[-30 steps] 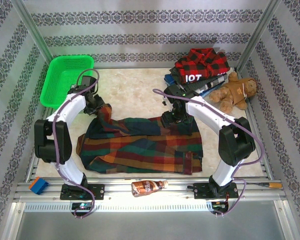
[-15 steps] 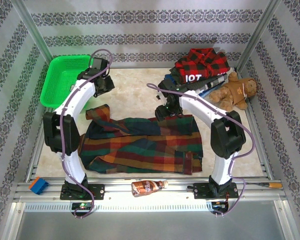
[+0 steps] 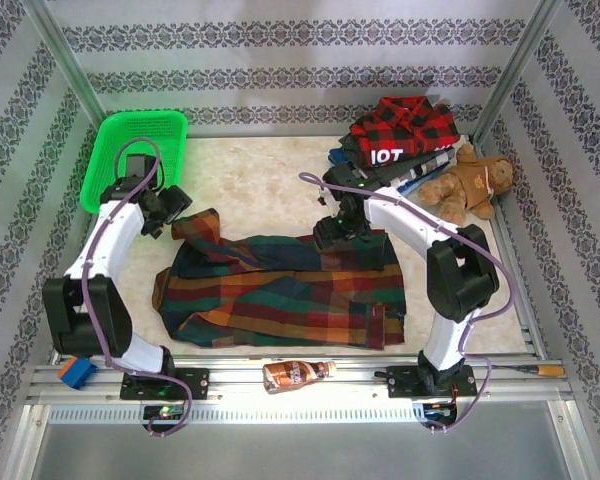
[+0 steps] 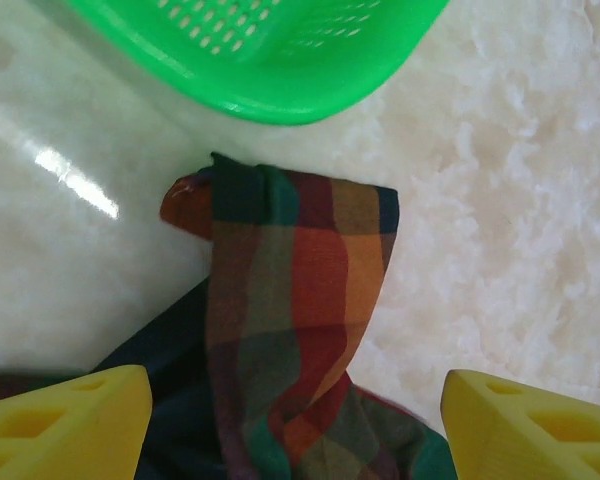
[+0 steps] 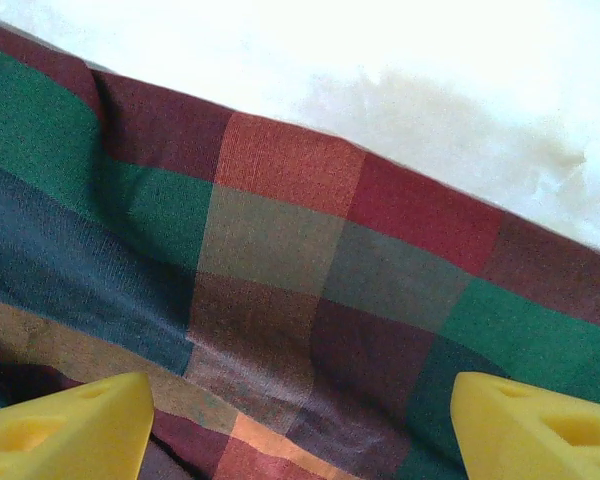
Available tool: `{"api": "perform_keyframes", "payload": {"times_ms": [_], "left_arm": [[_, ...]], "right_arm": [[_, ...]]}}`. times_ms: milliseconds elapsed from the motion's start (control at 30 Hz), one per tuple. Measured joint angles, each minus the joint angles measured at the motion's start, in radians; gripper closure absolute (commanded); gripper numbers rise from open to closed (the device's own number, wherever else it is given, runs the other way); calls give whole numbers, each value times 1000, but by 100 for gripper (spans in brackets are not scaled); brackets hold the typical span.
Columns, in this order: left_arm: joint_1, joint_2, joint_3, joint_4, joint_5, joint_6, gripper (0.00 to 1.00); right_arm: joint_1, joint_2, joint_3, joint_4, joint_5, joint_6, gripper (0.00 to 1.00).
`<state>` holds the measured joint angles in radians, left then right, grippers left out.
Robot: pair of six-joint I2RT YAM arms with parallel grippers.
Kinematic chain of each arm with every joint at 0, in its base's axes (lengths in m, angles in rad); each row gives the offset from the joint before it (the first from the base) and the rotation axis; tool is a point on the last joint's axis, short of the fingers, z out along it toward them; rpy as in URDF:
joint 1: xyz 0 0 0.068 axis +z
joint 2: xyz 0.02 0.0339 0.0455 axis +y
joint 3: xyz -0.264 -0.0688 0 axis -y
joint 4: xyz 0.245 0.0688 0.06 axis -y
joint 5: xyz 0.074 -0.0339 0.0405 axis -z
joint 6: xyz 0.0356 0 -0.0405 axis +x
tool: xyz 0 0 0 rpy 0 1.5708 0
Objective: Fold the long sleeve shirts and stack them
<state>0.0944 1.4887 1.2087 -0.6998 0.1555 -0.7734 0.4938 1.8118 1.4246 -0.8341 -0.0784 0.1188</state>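
A: What's changed vs a sec ago?

B: L arm mostly. The left gripper [image 3: 176, 203] was down on the sleeve [image 3: 196, 224] of the plaid shirt [image 3: 280, 295], then swung up toward the far side of the green basket [image 3: 107, 150]. Now it's back, just beside the sleeve's end. Sleeve itself lies abt where it lay half a sec ago. Rest of the shirt hasn't shifted.

A: And the R side?

B: The right gripper [image 3: 336, 234] barely moved; it lifted a bit toward the far side and came back over the shirt's far edge.

A: L jaws now?

B: Wide apart. In the wrist view the left gripper [image 4: 298, 428] has its yellow fingers [image 4: 65, 425] at either bottom corner, nothing clamped. The sleeve [image 4: 290, 290] runs up from betw them, cuff straight ahead, flat on the table [image 4: 500, 200]. Basket [image 4: 280, 60] just beyond the cuff, not touching it.

A: R jaws?

B: Also spread wide, holding nothing. Right gripper [image 5: 300, 428] hangs over plaid cloth [image 5: 280, 270]; the cloth runs betw and ahead of the fingers, its edge further ahead, then bare table. Can't tell if the tips touch the fabric.

A: Other shirts?

B: Stack of shirts [image 3: 395, 140], red-black check on top, well beyond the R jaws at the far R corner, w/ a teddy bear [image 3: 470, 185] beside it.
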Motion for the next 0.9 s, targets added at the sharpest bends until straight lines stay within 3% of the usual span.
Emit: {"api": "perform_keyframes", "payload": {"times_ms": [300,433,533,633,700,900], "left_arm": [[-1,103,-111,70,54,-91,30],[-2,145,-111,142,57,-126,47],[-6,173,-111,187,71,-154,75],[-21,187,-116,227,84,-177,94],[-37,185,-117,244,93,-192,100],[-138,179,-42,242,98,-196,100]], "right_arm": [[-12,-11,2,15,-21,-22,21],[-12,-24,2,17,-31,-25,22],[-12,-29,2,17,-35,-26,22],[-12,-29,2,17,-35,-30,22],[-12,-30,0,17,-35,-37,23],[-13,-33,-10,18,-35,-40,23]]}}
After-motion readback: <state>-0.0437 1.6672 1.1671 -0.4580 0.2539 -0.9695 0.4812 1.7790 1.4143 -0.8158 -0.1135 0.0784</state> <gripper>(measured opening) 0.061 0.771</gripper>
